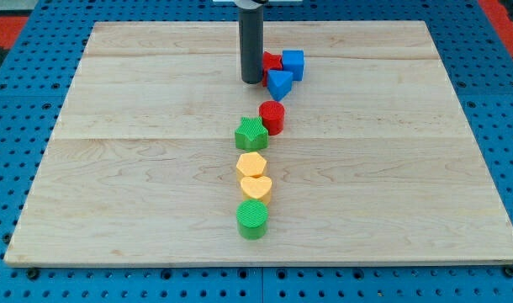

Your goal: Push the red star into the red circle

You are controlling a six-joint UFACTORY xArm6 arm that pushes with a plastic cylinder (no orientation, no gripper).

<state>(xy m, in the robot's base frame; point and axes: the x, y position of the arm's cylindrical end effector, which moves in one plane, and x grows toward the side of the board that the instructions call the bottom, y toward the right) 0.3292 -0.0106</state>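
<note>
The red star lies near the view's top centre, partly hidden behind my rod and the blue blocks. My tip rests on the board just left of the red star, touching or nearly touching it. The red circle sits below, toward the view's centre, apart from the star. A blue triangle-like block lies between the star and the circle. A blue cube sits right of the star.
A green star touches the red circle at its lower left. Below it in a column stand a yellow hexagon, a yellow heart and a green circle. The wooden board lies on a blue pegboard.
</note>
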